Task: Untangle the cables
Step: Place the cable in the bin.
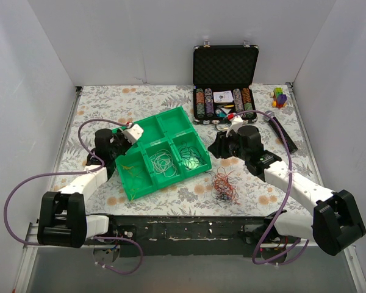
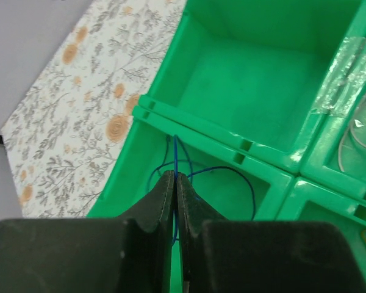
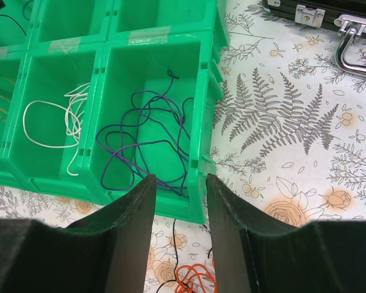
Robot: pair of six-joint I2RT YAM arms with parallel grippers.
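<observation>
While the left gripper (image 2: 174,178) is clenched on a single thin blue wire (image 2: 222,170) above a compartment on the 9 o'clock side of the green tray (image 2: 232,143), the right gripper (image 3: 180,180) hangs over the tray's 3 o'clock corner with its jaws parted and nothing between them. That corner compartment holds a loose coil of blue-purple wires (image 3: 140,131). The compartment next to it, toward 9 o'clock, holds a white wire (image 3: 46,122). On the flowered table (image 1: 97,104), at about 5 o'clock from the tray, lies the unsorted tangle (image 1: 224,186) of red, orange and black cables. An open chip case (image 1: 224,79) stands at 1 o'clock.

These wires look very light, limp and slick, and they are far thinner than a finger. They will likely snag on one another and drag the whole clump along. The best hold is probably a fingertip pinch on a free end or an outer loop, drawn out slowly.
</observation>
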